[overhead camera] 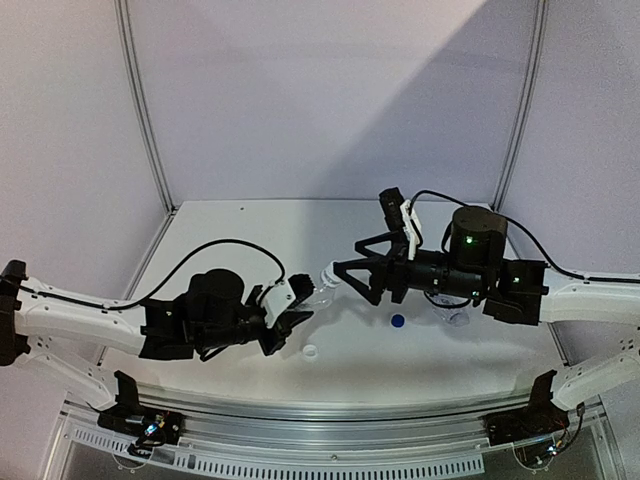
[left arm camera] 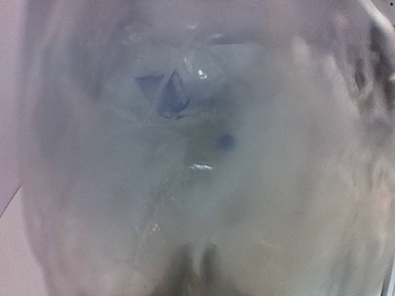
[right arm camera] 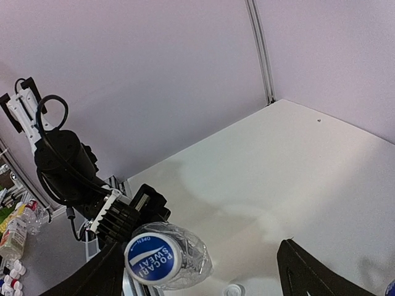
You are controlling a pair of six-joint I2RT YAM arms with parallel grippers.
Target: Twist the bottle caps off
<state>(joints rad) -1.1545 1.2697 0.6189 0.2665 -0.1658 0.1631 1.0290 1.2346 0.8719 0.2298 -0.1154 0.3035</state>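
Pointing its cap (right arm camera: 152, 259) between spread right fingers (right arm camera: 308, 271), the level bottle (right arm camera: 194, 256) is clamped by left fingers (overhead camera: 298, 290); the left wrist view shows only blur.

two black-and-white robot arms, a left arm (overhead camera: 90, 315) and a right arm (overhead camera: 590, 295). two clear plastic bottles: a crumpled bottle (right arm camera: 191, 259) and a second bottle (overhead camera: 455, 316), half hidden under the right arm. three small round plastic screw caps: a blue cap (overhead camera: 398, 321), a white cap (overhead camera: 309, 351) and a blue-topped cap (right arm camera: 152, 259).

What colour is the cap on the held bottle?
The cap is blue with white lettering; right wrist view shows it best.
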